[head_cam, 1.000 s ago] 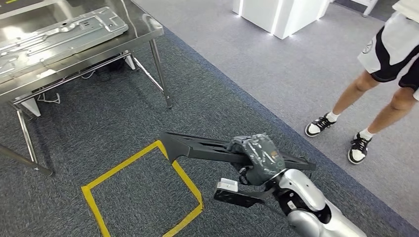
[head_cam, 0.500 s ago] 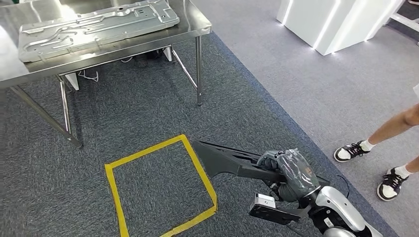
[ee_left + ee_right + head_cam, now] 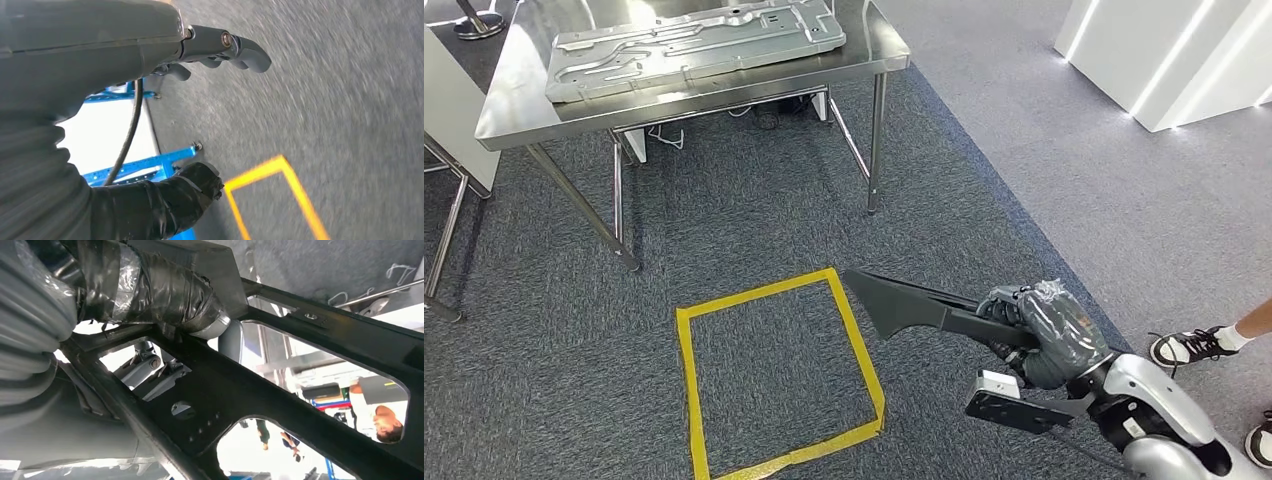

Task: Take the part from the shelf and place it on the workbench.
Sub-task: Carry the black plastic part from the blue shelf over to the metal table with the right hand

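While the right hand closes around a long black part, that part juts forward and to the left from the grip, held off the floor with its broad pointed end hanging just beside the near right edge of a yellow tape square marked on the dark grey carpet. The hand's fingers, wrapped in grey tape, curl over the part's bar. From the right wrist view the same part reads as a flat black frame with large cut-out windows and small holes, and the taped fingers press against one of its rails.

Farther ahead stands the steel counter on thin legs, well apart from the held part. On its top lies a long pressed sheet-metal panel that covers much of the surface.

The left hand shows in its own wrist view above the carpet, fingers apart and lightly bent with nothing between them. Blue frame bars and a corner of yellow tape lie beyond it.

At the right edge of the head view a person's black-and-white shoe rests on lighter grey flooring, near the robot's silver right arm.
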